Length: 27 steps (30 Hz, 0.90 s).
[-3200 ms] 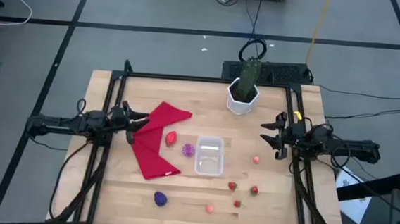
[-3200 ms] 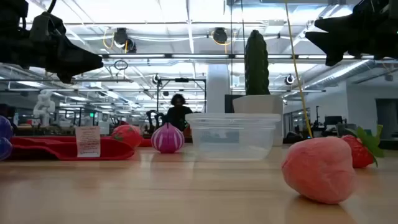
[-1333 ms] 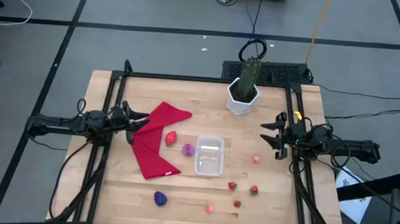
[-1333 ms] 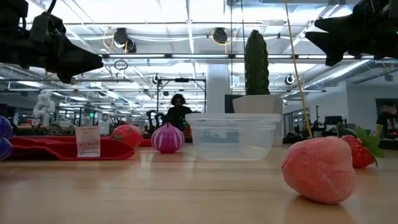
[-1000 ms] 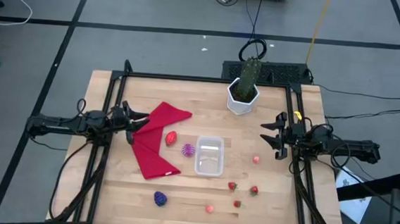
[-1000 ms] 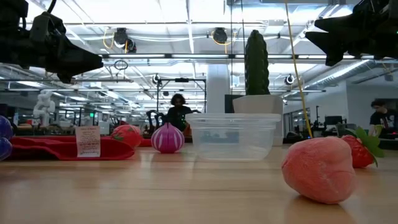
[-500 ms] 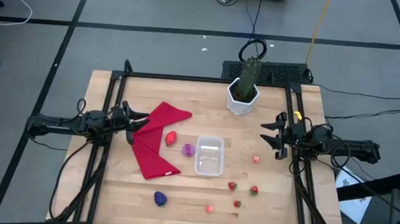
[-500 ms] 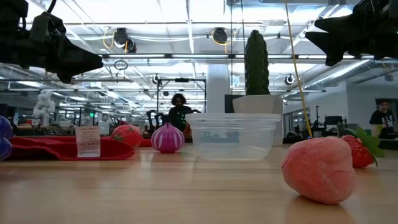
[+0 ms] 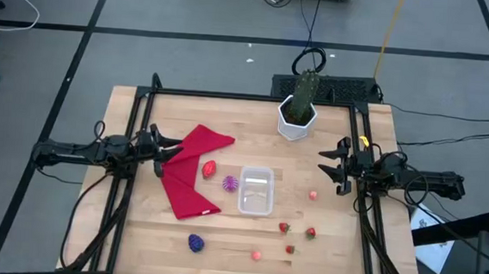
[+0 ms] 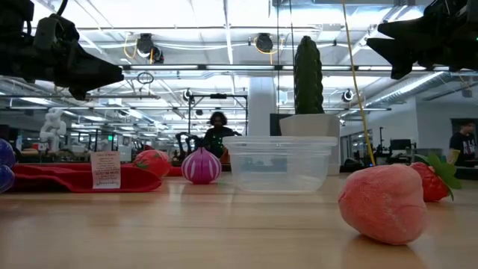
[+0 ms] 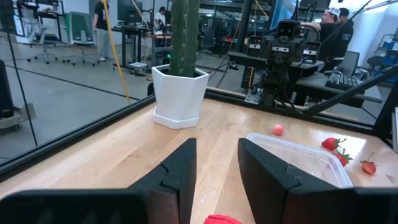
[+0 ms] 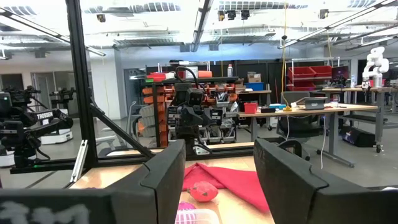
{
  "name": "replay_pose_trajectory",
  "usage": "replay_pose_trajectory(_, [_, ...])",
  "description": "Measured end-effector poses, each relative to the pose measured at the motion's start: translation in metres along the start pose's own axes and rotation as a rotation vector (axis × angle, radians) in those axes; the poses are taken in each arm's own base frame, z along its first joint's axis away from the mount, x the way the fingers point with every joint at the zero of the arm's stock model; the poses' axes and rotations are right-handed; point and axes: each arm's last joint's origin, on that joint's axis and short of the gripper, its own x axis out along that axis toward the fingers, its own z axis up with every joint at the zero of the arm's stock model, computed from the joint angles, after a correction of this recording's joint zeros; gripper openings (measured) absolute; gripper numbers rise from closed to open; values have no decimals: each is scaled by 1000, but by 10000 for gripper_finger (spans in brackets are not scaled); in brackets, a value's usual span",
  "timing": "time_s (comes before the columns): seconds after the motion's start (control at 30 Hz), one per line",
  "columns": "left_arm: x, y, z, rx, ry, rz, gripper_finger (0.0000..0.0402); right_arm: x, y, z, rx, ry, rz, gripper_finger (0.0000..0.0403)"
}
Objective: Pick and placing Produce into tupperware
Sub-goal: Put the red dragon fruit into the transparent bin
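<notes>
The clear tupperware [image 9: 256, 192] stands open on its base near the table's middle; it also shows in the low view [image 10: 280, 163] and the left wrist view [image 11: 297, 160]. Around it on the wood lie a purple onion [image 9: 229, 183], a small pink piece [image 9: 313, 194], red strawberries [image 9: 285, 228] [image 9: 310, 233], a pink fruit [image 9: 256, 255] and a purple fruit [image 9: 196, 242]. A red fruit [image 9: 209, 168] rests just right of the red cloth. My left gripper [image 9: 173, 149] hovers open over the cloth's left edge. My right gripper [image 9: 324, 170] hovers open near the table's right side.
A red cloth [image 9: 192, 175] lies left of the container. A white hexagonal pot with a green cactus [image 9: 297, 115] stands at the far edge. Black frame rails [image 9: 358, 136] run along the left and right sides. People show in the room beyond the table.
</notes>
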Motion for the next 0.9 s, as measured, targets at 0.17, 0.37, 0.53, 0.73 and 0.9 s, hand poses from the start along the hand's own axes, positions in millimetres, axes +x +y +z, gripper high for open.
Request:
replay_pose_trajectory(0.17, [0,0,0,-1,-4,0,120,0,0,0,0,-2,0,185])
replay_pose_trajectory(0.37, [0,0,1,-3,-9,0,120,0,0,0,0,-2,0,185])
replay_pose_trajectory(0.53, [0,0,1,-3,-10,-1,120,0,0,0,0,-2,0,185])
replay_pose_trajectory(0.73, [0,0,1,-3,-11,-1,120,0,0,0,-2,-5,0,185])
replay_pose_trajectory(0.9, [0,1,3,-9,-36,35,120,0,0,1,-56,-8,0,185])
